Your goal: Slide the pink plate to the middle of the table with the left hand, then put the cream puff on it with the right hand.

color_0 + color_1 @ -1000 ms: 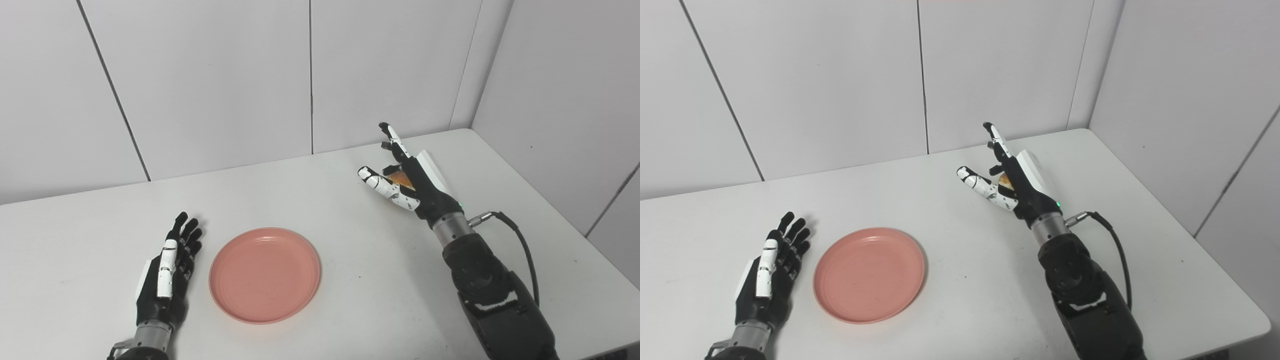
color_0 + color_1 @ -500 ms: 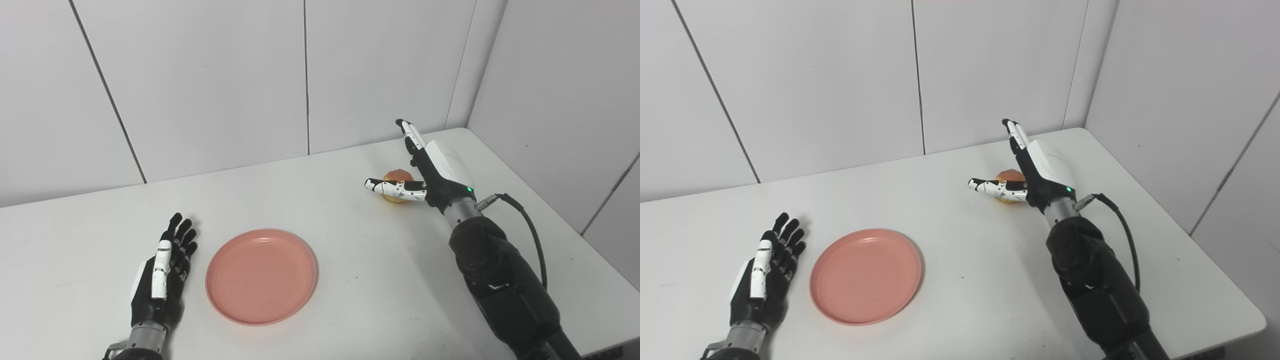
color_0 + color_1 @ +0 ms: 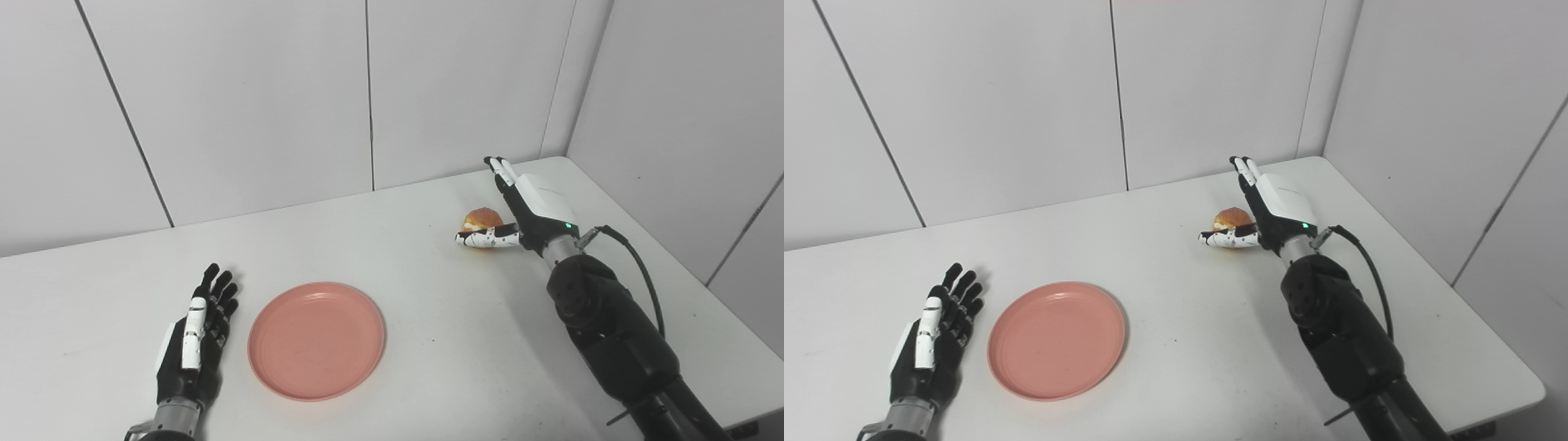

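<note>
golden-brown on top and pale at its base, the cream puff sits on the white table far right, between the spread thumb and fingers of the right robot hand, not gripped. the pink plate lies beside the left robot hand, which lies flat, fingers apart, holding nothing.

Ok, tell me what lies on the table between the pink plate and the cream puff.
Nothing: only bare white table separates the pink plate from the cream puff. Both eye views show that stretch uncovered.
</note>
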